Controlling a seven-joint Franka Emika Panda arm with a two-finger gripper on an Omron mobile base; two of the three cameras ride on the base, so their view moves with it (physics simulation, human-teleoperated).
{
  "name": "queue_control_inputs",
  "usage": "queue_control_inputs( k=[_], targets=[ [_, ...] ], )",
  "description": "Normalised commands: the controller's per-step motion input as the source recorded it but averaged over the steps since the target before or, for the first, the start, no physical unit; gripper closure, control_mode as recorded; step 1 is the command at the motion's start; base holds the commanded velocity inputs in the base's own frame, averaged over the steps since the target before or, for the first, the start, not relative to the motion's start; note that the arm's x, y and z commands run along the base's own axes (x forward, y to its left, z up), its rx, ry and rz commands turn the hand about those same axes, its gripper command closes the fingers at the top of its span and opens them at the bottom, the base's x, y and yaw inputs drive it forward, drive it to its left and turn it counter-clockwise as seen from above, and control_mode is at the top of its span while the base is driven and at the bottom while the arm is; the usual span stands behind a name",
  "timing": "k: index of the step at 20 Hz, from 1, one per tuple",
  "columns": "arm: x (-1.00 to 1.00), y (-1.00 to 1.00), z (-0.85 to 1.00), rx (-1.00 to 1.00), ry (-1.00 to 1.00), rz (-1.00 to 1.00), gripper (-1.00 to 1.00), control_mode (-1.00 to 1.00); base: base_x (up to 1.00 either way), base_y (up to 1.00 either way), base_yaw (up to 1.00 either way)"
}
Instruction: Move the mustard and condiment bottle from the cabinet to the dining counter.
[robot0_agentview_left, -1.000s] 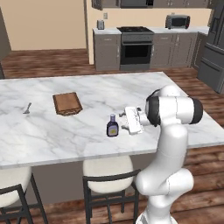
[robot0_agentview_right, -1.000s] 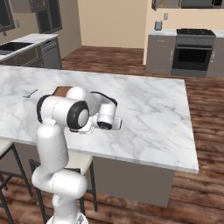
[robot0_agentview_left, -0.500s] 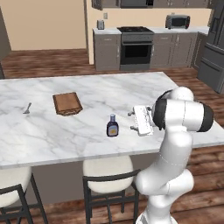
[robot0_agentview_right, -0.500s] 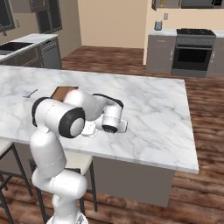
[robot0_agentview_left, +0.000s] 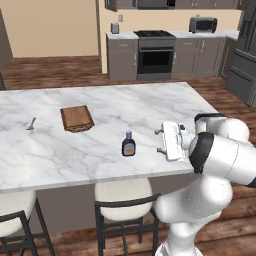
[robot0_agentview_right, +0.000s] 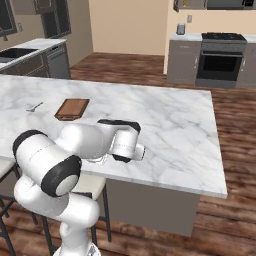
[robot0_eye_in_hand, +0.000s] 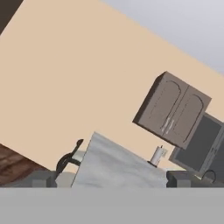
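One condiment bottle (robot0_agentview_left: 128, 144) stands upright on your dining counter (robot0_agentview_left: 150, 107), near the front edge. At its 10 o'clock lies a brown cutting board (robot0_agentview_left: 76, 118), with a fork (robot0_agentview_left: 31, 123) farther out at 9. Your gripper (robot0_agentview_left: 161, 141) sits at the bottle's 3 o'clock, well apart, jaws spread wide and holding nothing.

I see the table (robot0_agentview_left: 60, 150) as polished white marble with grey veins, smooth and faintly glossy. The condiment bottle (robot0_agentview_left: 128, 144) looks like dark shiny plastic with a paper label, while the board (robot0_agentview_left: 76, 118) is matt brown wood and the floor (robot0_agentview_right: 235, 125) glossy planks.
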Motion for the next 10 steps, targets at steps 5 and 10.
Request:
queue_control_inputs(
  k=[5,10],
  targets=[
    [-0.74,0.0,0.66,0.05,0.0,-0.06,-1.0,-1.0,0.0,0.0,0.0],
    [-0.72,-0.02,0.71,0.06,0.01,-0.07,-1.0,-1.0,0.0,0.0,0.0]
  ],
)
